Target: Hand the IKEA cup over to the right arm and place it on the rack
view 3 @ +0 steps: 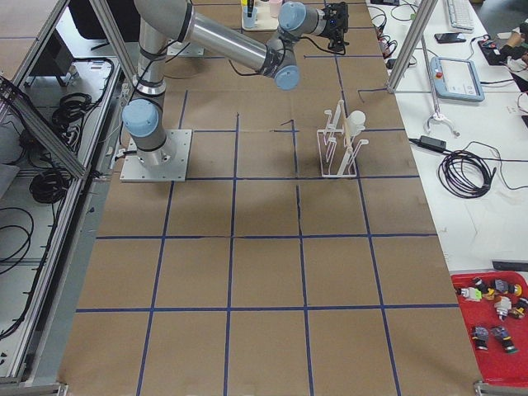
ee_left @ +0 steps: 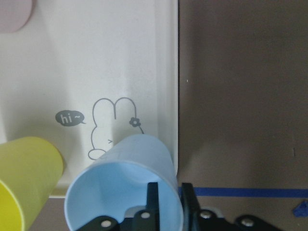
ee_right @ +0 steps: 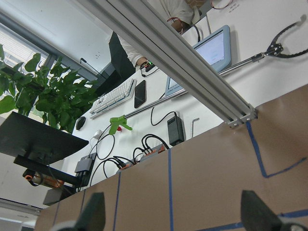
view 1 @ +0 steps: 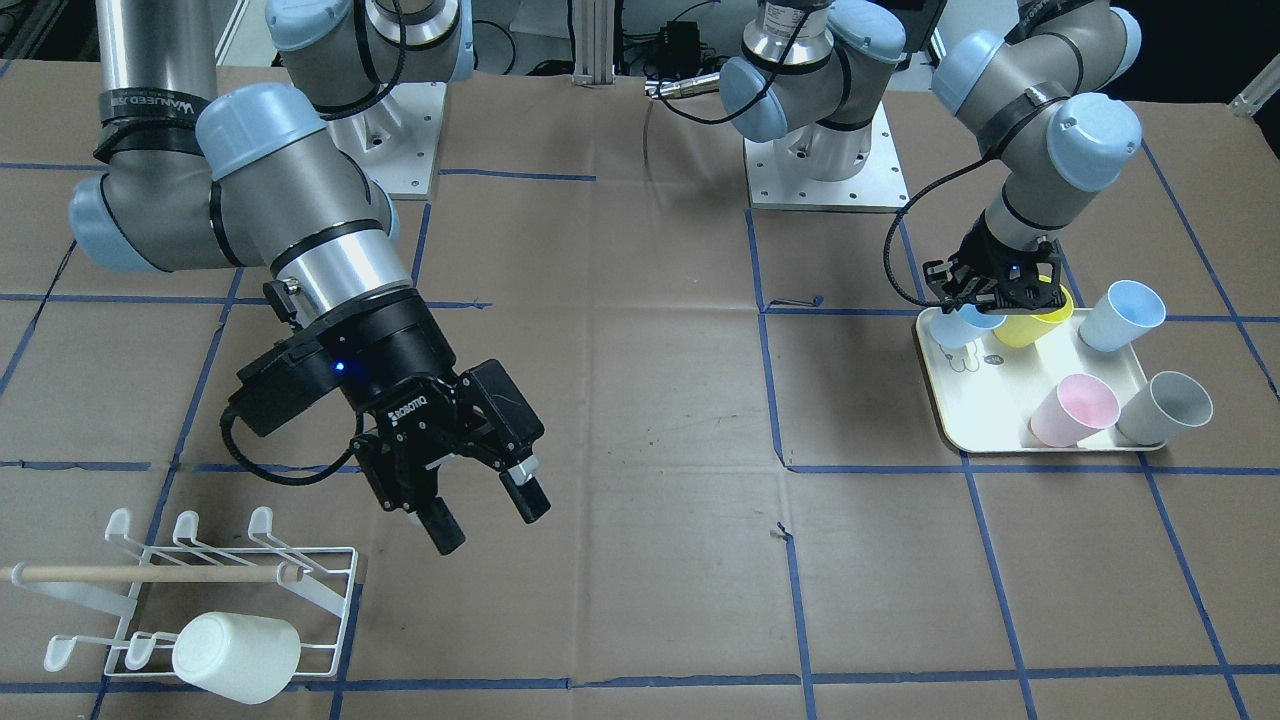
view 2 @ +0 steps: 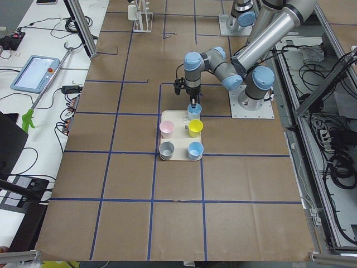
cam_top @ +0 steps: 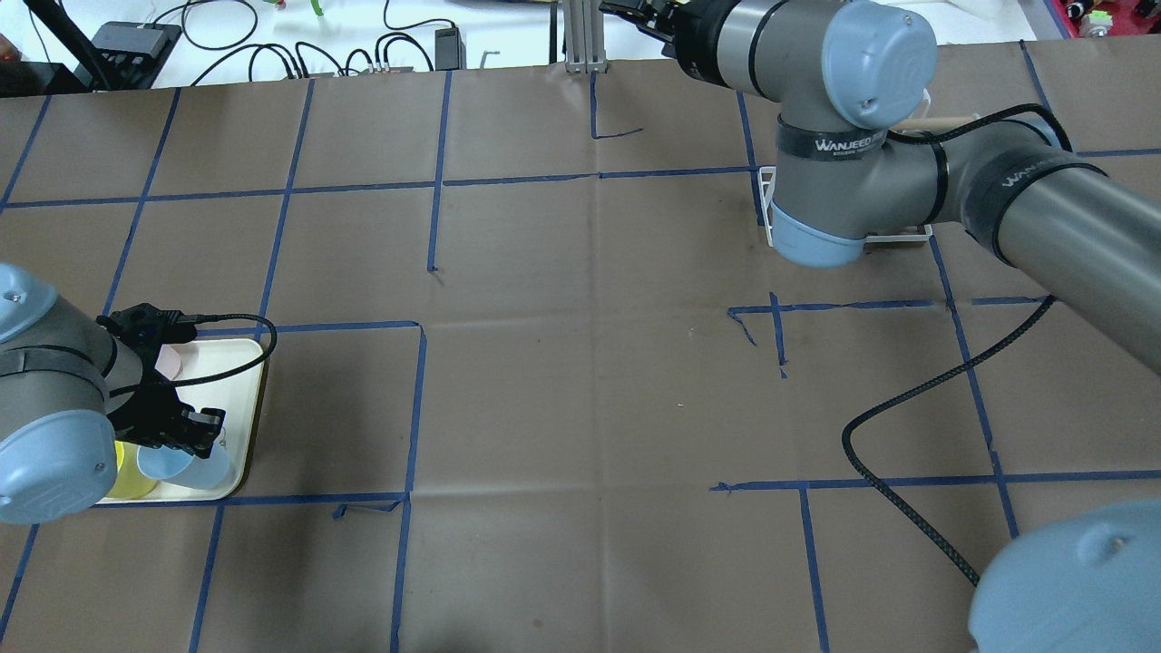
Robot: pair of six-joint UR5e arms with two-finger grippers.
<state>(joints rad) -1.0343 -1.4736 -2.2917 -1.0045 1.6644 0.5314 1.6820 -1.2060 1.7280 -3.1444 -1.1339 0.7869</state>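
"hi~" on tray [ee_left: 144,57], "robotiq" on right pincer [view 1: 490,520]

The desk [view 1: 640,400] is covered in matt brown paper, creased in places, with lines of blue tape [view 1: 773,400] stuck flat on it. The right arm [view 1: 300,230] and the left arm [view 1: 1010,110] are brushed silver metal with glossy light-blue plastic caps [view 1: 255,115]. The right gripper [view 1: 490,522] is matt black. The rack [view 1: 300,549] is white coated wire and carries a pale, bare wooden dowel [view 1: 150,574] and a matt white cup [view 1: 237,655]. The cream tray [view 1: 990,400] looks like smooth, faintly shiny plastic. The light-blue cup [ee_left: 125,187] and the yellow cup [ee_left: 24,173] are smooth satin plastic.
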